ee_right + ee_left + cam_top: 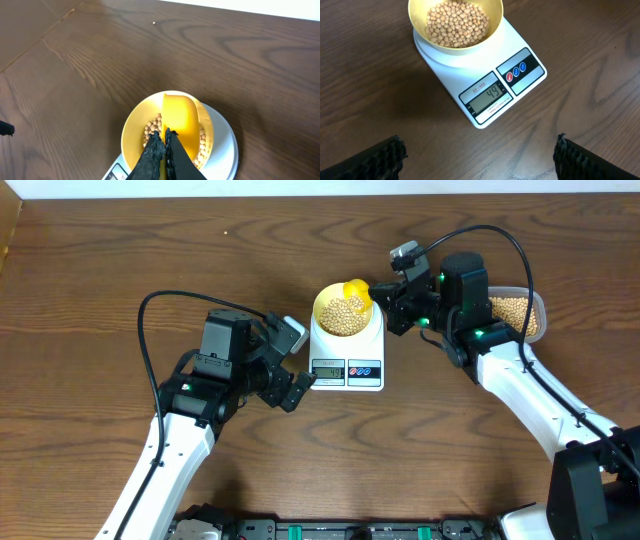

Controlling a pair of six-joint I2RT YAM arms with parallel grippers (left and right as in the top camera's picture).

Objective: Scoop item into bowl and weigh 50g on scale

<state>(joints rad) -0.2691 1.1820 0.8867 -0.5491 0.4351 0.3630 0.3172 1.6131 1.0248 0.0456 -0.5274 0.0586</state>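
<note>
- Overhead: the bowl (318, 313) of beans (345, 315) sits on the scale (372, 345). The right jaws hang just right of it, holding a yellow scoop (356, 288) over its far rim. The left jaws wait beside the scale's left edge.
- Left wrist: the left jaws are spread wide and empty. The scale lies ahead, its display (487, 95) reading 49.
- Right wrist: the right jaws are clenched on the scoop's handle. The scoop points straight ahead, above the beans, so any top-up likely falls to the right arm.
</note>
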